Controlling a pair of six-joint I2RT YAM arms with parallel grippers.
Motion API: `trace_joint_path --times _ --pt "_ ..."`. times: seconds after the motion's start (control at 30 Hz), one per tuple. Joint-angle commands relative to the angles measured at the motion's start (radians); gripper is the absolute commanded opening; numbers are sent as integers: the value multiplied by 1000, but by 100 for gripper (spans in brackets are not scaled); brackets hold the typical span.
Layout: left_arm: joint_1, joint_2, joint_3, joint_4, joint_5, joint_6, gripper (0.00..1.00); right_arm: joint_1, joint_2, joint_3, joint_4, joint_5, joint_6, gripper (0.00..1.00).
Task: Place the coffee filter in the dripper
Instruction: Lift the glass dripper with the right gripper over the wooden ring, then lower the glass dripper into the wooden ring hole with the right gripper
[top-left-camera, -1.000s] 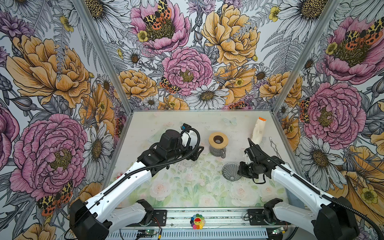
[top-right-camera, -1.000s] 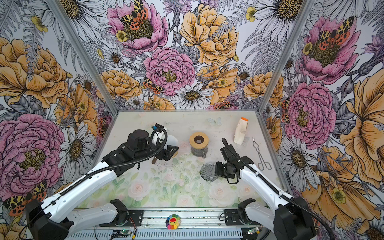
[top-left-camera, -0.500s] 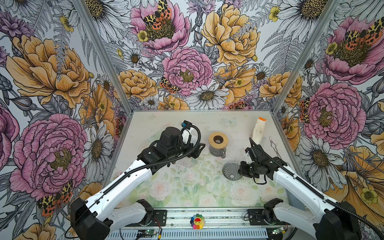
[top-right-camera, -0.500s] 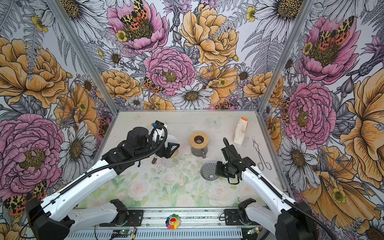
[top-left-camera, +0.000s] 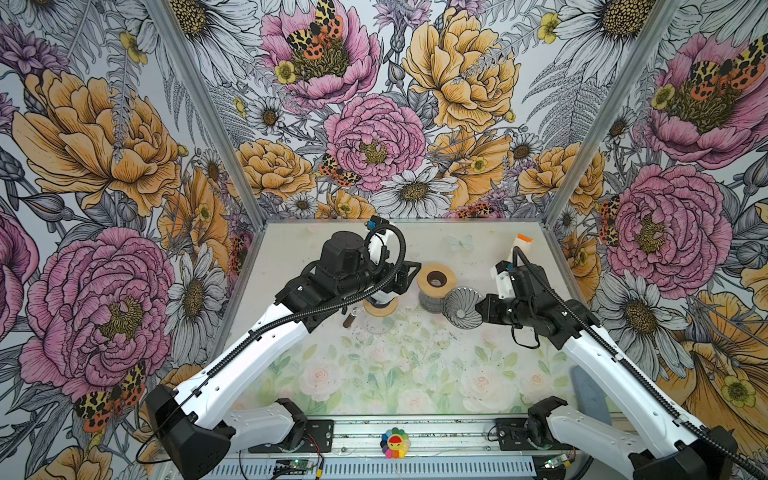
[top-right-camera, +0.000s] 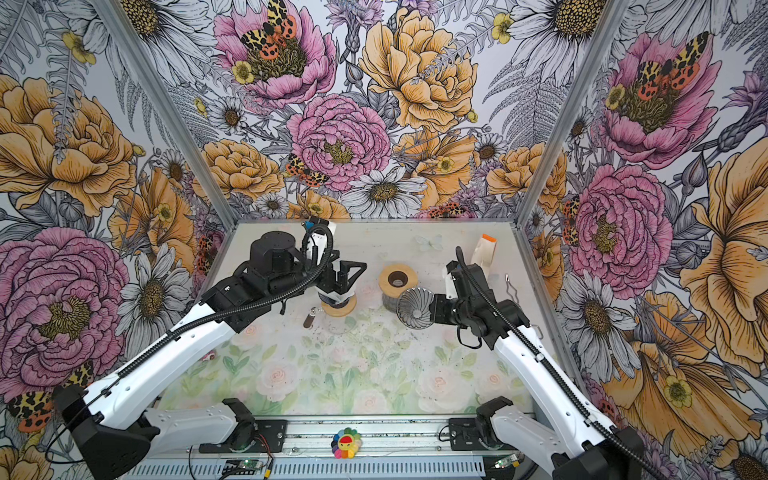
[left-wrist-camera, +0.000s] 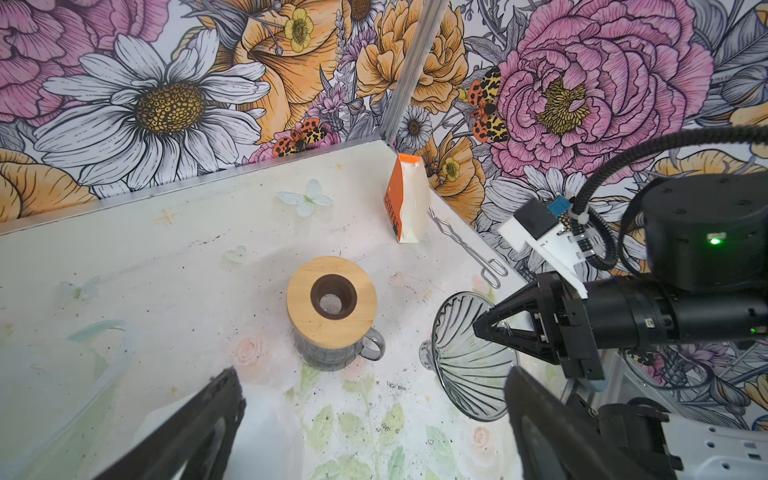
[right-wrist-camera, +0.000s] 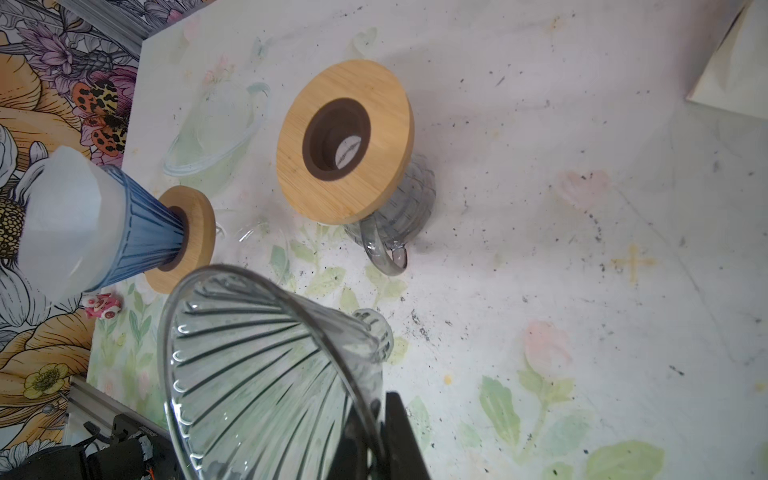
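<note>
White paper filter (right-wrist-camera: 62, 208) sits mouth-up in blue ribbed dripper (right-wrist-camera: 137, 232), just under spread left fingers (left-wrist-camera: 195, 428); right fingers (left-wrist-camera: 488, 328) clamp tilted clear glass dripper (left-wrist-camera: 469, 365).

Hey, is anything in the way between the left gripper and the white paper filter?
Nothing visible does. The left gripper hangs open over the paper filter, which sits in the blue dripper. The right gripper, shut on the clear glass dripper, is off to the side.
</note>
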Motion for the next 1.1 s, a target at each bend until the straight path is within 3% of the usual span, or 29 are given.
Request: trace_joint_path --times 0.0,0.27,0.5,1.07 --pt "-8 39 48 -23 7 0 99 -8 51 98 30 11 -53 4" --pt "19 162 129 -42 19 13 99 -14 223 240 69 24 -67 4" --pt "82 266 205 -72 73 0 99 -39 367 335 150 -38 -46 5" --pt "143 502 384 -153 166 14 99 -60 598 436 174 -131 -35 6"
